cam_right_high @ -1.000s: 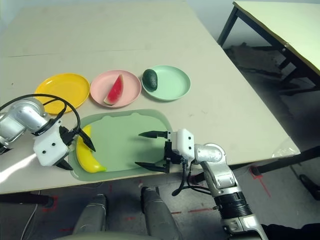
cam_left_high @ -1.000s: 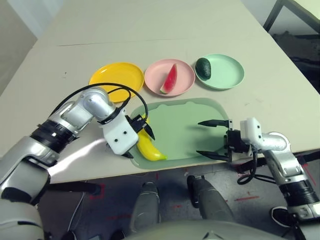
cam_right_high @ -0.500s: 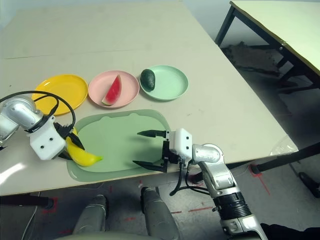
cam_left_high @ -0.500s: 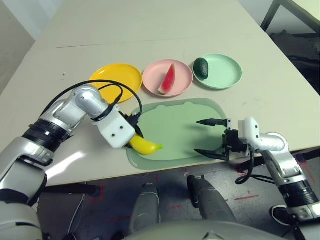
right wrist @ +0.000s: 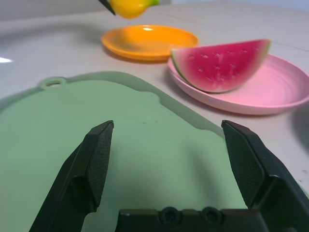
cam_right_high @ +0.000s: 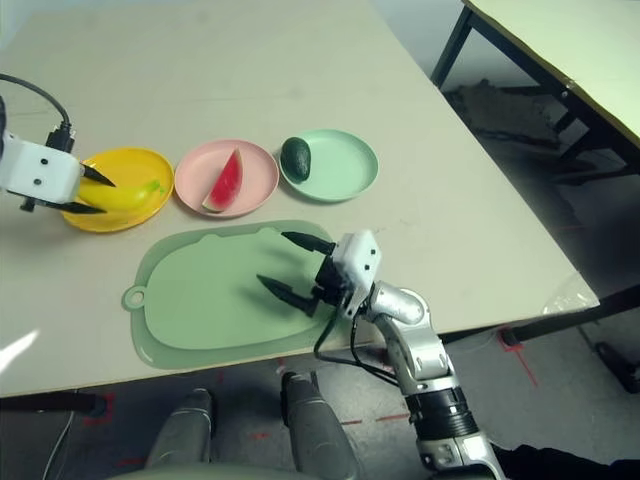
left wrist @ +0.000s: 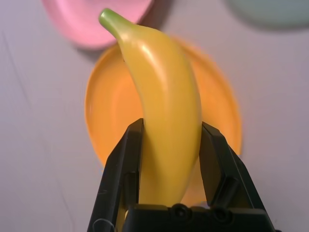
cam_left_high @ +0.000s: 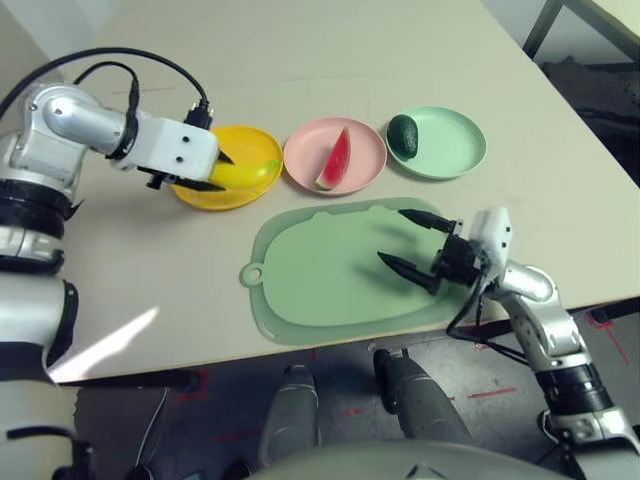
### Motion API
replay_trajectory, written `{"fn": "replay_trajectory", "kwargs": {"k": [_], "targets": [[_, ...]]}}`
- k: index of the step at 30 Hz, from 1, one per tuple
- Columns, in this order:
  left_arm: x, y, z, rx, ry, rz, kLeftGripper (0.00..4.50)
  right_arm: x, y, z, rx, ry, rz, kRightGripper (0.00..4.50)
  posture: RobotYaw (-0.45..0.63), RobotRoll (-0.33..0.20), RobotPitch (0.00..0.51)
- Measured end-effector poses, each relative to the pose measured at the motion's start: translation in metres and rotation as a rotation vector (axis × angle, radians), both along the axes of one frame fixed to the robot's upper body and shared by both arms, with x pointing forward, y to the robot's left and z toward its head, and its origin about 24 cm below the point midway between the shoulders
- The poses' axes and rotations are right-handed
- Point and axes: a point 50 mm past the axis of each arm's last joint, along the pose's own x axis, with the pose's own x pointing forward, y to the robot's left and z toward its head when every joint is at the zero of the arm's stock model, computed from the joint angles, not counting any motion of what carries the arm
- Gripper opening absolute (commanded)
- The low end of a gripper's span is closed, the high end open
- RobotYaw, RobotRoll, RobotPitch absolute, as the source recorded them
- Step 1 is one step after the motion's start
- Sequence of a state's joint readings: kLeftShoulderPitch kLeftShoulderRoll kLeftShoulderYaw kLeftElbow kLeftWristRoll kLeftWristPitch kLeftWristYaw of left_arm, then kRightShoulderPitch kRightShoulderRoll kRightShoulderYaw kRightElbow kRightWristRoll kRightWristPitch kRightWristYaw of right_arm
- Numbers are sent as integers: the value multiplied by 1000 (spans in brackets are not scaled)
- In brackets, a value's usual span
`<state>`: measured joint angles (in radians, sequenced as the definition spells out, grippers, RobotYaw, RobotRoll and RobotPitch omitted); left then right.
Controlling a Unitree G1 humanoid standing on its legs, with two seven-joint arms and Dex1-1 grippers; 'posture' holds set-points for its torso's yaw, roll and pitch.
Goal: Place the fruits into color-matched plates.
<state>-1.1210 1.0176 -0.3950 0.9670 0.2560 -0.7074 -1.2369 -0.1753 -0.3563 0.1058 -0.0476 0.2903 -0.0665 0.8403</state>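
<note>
**A:** ok, standing in the room, clock read from the robot's seat, 12 pointing away from it. What's closest?

**B:** The pale green mat (cam_left_high: 330, 275), with its ring tab (cam_left_high: 252, 274) at 9 o'clock. The right gripper (cam_left_high: 390, 234) comes in over it from about 4, two black fingers spread wide, nothing between them.

**A:** And the other one?

**B:** Left gripper (cam_left_high: 228, 174) reaches in from 9 and has the banana (cam_left_high: 245, 175) pinched round its middle, green stem toward 3. It's up in the air over the yellow plate (cam_left_high: 215, 200), which sits at 10 from the mat.

**A:** So the banana isn't actually down on it?

**B:** Nope, there's a gap under it. Next, at 12 from the mat, the pink plate (cam_left_high: 367, 160) has the watermelon wedge (cam_left_high: 336, 160) lying across it, 1 to 7 ish.

**A:** Avocado?

**B:** The avocado (cam_left_high: 402, 137) is on the mint plate (cam_left_high: 450, 145) at 1 from the mat, tucked at that plate's 9 o'clock side. Way off around 2 there's another table (cam_right_high: 590, 60), lol.
</note>
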Motion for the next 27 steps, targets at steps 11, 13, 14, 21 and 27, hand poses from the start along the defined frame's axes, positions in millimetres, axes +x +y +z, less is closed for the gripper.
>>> {"fn": "replay_trajectory", "kwargs": {"k": [11,13,14,21,27], "targets": [[29,-13,-48,41,-200,52,1752,-4,3,-3,-10,9,-32,4500,-83,0,221],[33,-18,-49,48,-227,39,2498,-3,2,-3,-14,8,-36,4500,-98,0,219],[34,-20,-48,51,-238,36,2793,-3,2,-3,-14,8,-38,4500,-98,0,219],[34,-18,-45,66,-253,35,4468,-3,1,-3,-10,8,-56,4500,-84,0,217],[26,-3,-31,-11,-257,67,4468,1,-6,-1,-1,4,-98,4500,-66,0,220]]}}
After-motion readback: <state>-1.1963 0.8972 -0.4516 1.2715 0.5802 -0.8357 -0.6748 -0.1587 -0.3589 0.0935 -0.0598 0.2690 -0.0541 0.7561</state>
